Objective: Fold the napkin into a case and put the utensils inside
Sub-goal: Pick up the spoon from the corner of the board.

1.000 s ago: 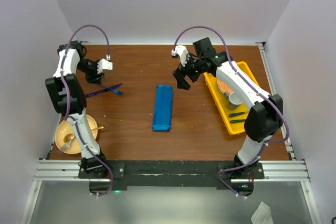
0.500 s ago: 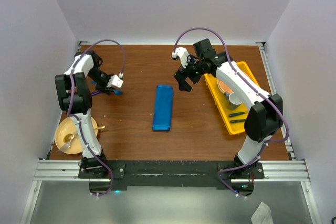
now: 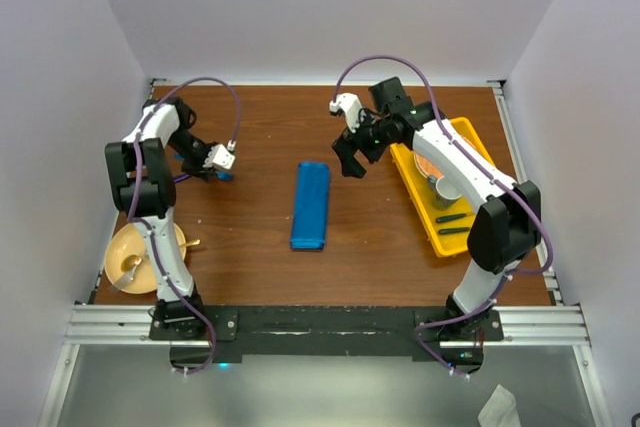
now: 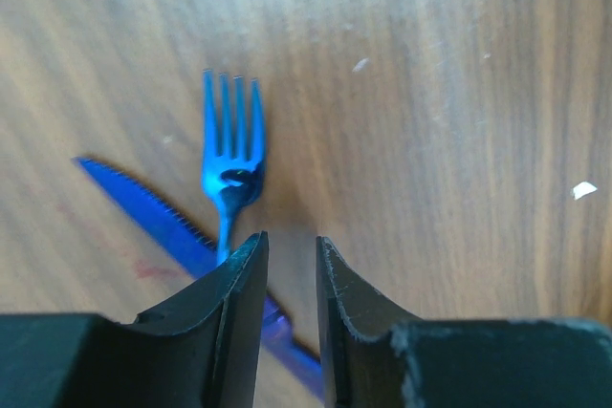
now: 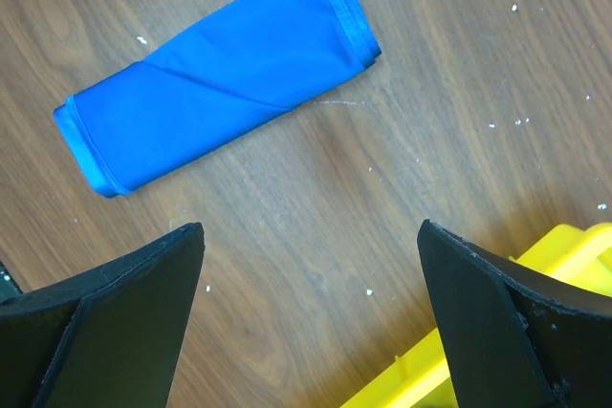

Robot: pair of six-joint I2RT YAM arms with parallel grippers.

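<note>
While the brown wood-grain table (image 3: pixel 260 257) takes up most of the overhead view, pale plain walls close it on 3 sides and a metal rail (image 3: pixel 330 322) runs along its near edge. Close views show the surface scuffed and dotted with white specks.

The case (image 3: pixel 311 205) lies flat at table centre as 1 narrow blue packet, apart from both arms. The right gripper (image 3: pixel 352 159) hangs just beyond its far end with jaws spread wide and nothing between them. A yellow tray (image 3: pixel 415 197) sits at the right and a tan bowl (image 3: pixel 115 247) holding a gold spoon (image 3: pixel 130 267) at the near left.

The utensils (image 3: pixel 224 175) lie at far left, largely covered from above by the left gripper (image 3: pixel 222 162). The wrist view shows 2 pieces: a blue fork (image 4: pixel 230 164) and a serrated knife (image 4: pixel 143 207) crossing beneath it. The fork's handle disappears behind 1 finger, and the knife's far end is cut off by the fingers. The jaws are drawn close with a thin gap; a grasp cannot be confirmed. The tray's contents include an orange plate, a grey cup and dark green sticks.
</note>
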